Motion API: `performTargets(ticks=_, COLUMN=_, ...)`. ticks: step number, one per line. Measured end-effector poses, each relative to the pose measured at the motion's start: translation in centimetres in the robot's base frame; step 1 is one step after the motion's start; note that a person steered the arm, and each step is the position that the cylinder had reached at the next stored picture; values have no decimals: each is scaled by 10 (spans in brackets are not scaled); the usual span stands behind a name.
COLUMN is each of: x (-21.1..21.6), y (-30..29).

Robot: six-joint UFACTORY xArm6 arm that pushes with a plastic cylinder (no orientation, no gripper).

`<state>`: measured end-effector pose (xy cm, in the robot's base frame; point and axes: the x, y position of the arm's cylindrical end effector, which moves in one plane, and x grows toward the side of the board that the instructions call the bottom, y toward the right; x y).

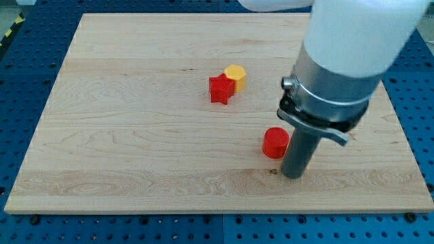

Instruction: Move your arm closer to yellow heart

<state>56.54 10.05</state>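
So I was standing right by the rig, and here's how it looked. There was 1 pale wooden board (135,149) lying on a blue perforated metal table (30,61), with at least 4 blocks on it. The arm's fat white and silver body (342,64) hung over the board's right side and blocked a good chunk of the top right corner.

The straight dark rod came down from it, and the tip (293,175) sat on the wood near the view's bottom, right of centre. No hand on this thing at all, just the bare rod, so nothing was clenched or grasped and it carried nothing.

Right beside the rod, on its left, stood a red cylinder block (274,143). They were so close I honestly couldn't tell if they were touching or a hair apart.

One yellow block (236,76), with another mostly hidden behind the rod, sat up toward the view's top, a bit right of the board's middle. Its outline was hexagonal and chunky, not a heart shape. A red star-shaped block (220,89) was pressed against its lower left side, the 2 touching.

The tip was well apart from that pair, down and to the right of them, with the red cylinder closer to it than either of them
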Motion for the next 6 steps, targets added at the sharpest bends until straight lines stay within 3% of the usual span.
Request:
performTargets(ticks=4, x=-81, y=-92)
performTargets(ticks=5, x=-50, y=-110)
performTargets(ticks=6, x=-26, y=-88)
